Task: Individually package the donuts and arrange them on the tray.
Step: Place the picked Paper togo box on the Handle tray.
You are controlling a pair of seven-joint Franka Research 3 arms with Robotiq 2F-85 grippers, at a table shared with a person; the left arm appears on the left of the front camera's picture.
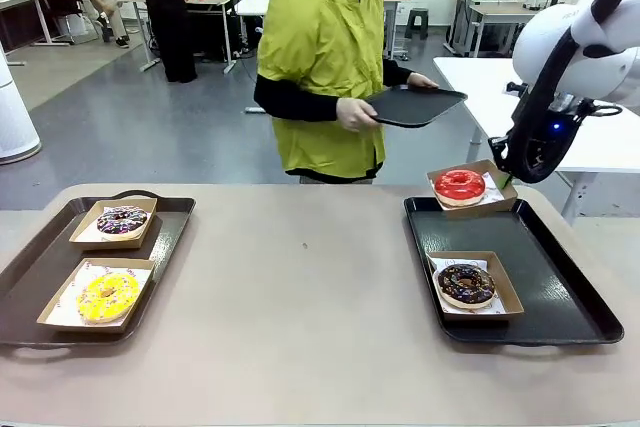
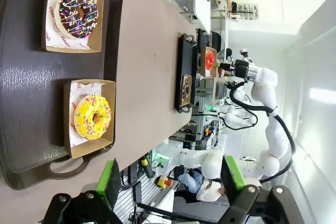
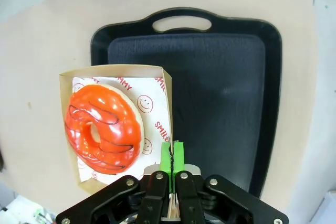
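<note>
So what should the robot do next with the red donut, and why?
Probably lower it onto the far end of the right tray. The right gripper is shut on the edge of the red donut's box, holding it above the tray's far corner. That end looks bare; the chocolate donut sits nearer.

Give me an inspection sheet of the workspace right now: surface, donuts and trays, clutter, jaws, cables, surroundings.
Surface: beige rounded table, bare between two dark trays.
Job's things: left black plastic tray holds boxed sprinkled chocolate donut and boxed yellow-iced donut. Right black plastic tray holds boxed dark chocolate donut. Red glazed donut sits in a brown paper box held over that tray's far edge.
Clutter: nothing seen.
Grippers: right gripper jaws shut on the box's rim; left gripper jaws open, empty.
Cables: nothing seen on the table.
Surroundings: person in yellow top holds a third black tray at the far side.
</note>
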